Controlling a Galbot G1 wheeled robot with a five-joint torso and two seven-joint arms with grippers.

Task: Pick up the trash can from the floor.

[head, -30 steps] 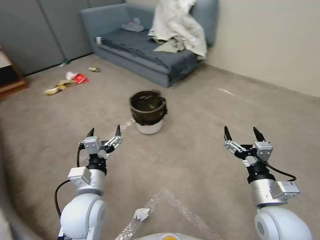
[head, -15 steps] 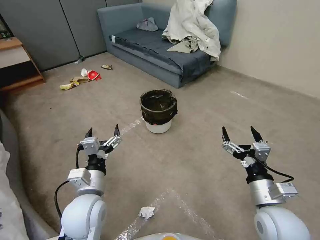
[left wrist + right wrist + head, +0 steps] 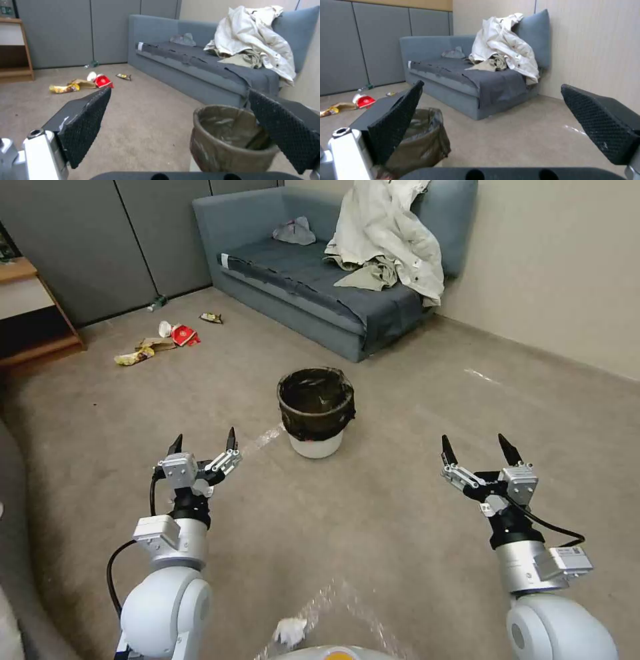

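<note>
The trash can [image 3: 315, 412], a small white bin with a black bag folded over its rim, stands upright on the beige carpet floor [image 3: 373, 500] ahead of me, between my two arms. My left gripper [image 3: 203, 442] is open, held in the air short of the can and to its left. My right gripper [image 3: 479, 447] is open too, farther off to the can's right. Both are empty. The can also appears in the left wrist view [image 3: 226, 140] and, partly behind a finger, in the right wrist view [image 3: 423, 140].
A grey sofa [image 3: 320, 280] with a white sheet [image 3: 390, 237] stands behind the can against the wall. Litter [image 3: 163, 340] lies on the carpet at the far left near a wooden shelf [image 3: 33, 320]. A crumpled paper [image 3: 288, 631] lies close to my base.
The whole view has shifted as the camera moved; the trash can now sits slightly lower and closer in the picture. Both grippers stay open in the same pose.
</note>
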